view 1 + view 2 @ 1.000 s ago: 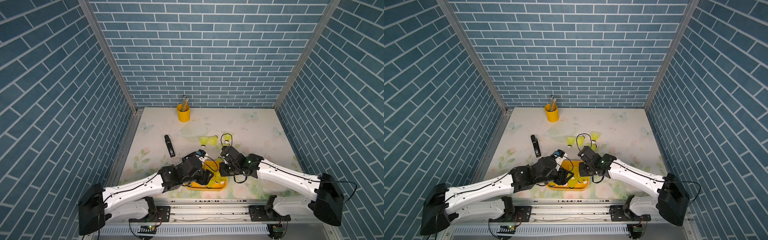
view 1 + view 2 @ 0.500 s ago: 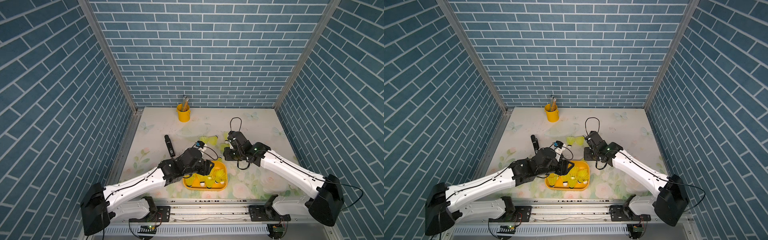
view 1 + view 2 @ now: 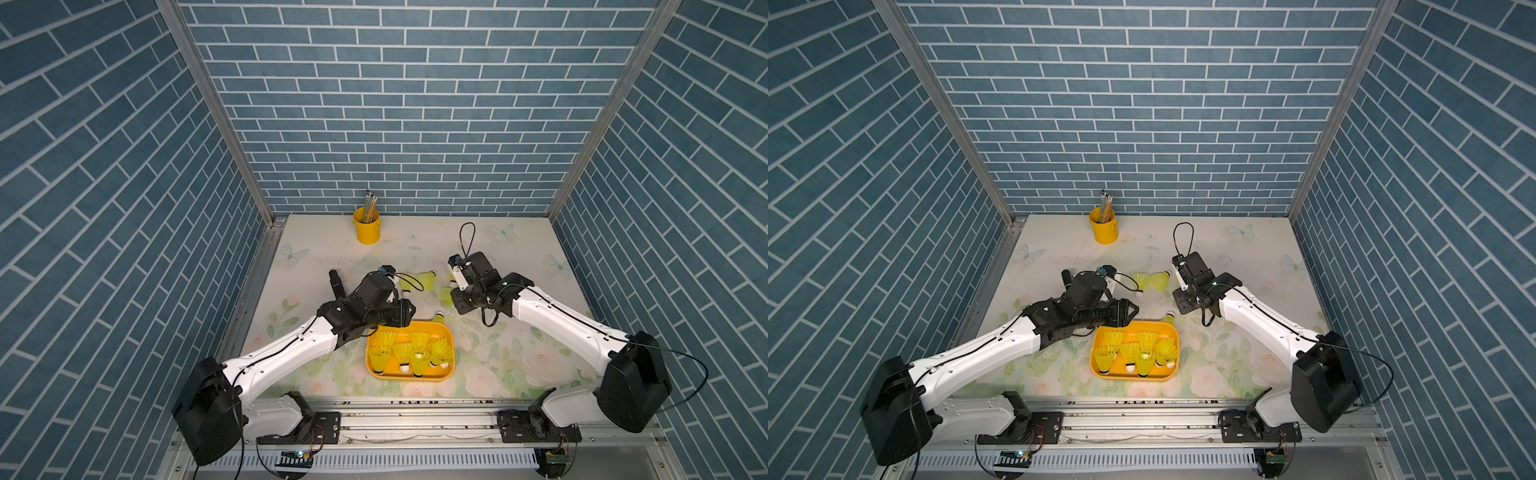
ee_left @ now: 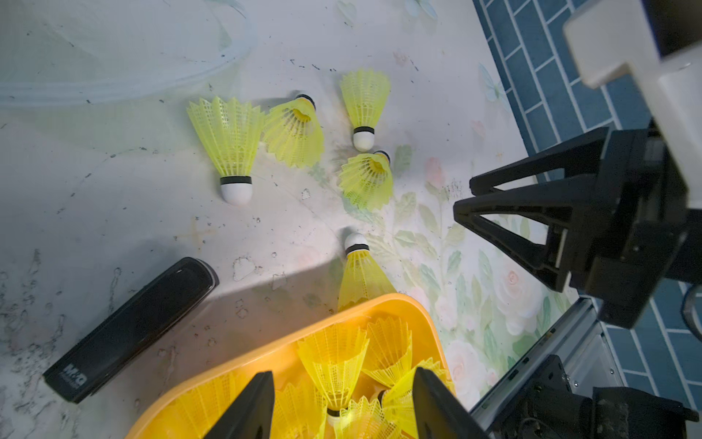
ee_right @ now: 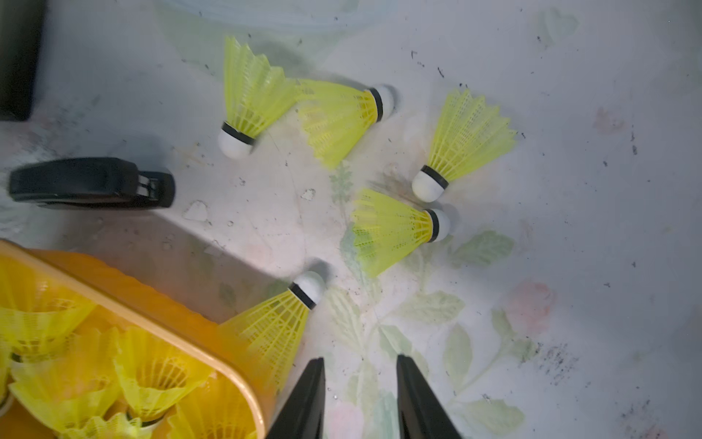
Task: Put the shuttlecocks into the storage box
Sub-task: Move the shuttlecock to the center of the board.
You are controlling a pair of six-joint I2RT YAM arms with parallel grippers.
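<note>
Box (image 3: 409, 378) sits on the bench (image 3: 519, 249) toward the front rail, with about six shuttlecocks (image 3: 419, 353) packed inside. Five more lie loose beyond its far rim, not yet in. The nearest loose one (image 5: 273, 323) has its skirt pressed against the box's outer wall and its cork pointing away from the box, so its long axis runs outward from the rim. Right arm (image 3: 552, 316): right jaws slightly parted and empty, well above the bench just beside that skirt, with the shuttlecock between them and the box wall. Its axis runs oblique to the gap between the jaws. Left arm (image 3: 291, 345): left jaws wider apart, also empty, hanging over the box's far corner above the boxed pile. The rim shuttlecock lies ahead of them, past the rim. My read is that the right arm is nearer and needs a short sideways shift toward the box. The wall may crowd the inner jaw, so the cork end looks the freer place to pinch. The other four lie farther out on their sides. One pair (image 5: 338, 118) has touching skirts, and another pair (image 5: 391, 228) lies close together, nearer the right jaws. All look alike, with a neon yellow-green mesh skirt, a thin black band and a white rounded cork.
</note>
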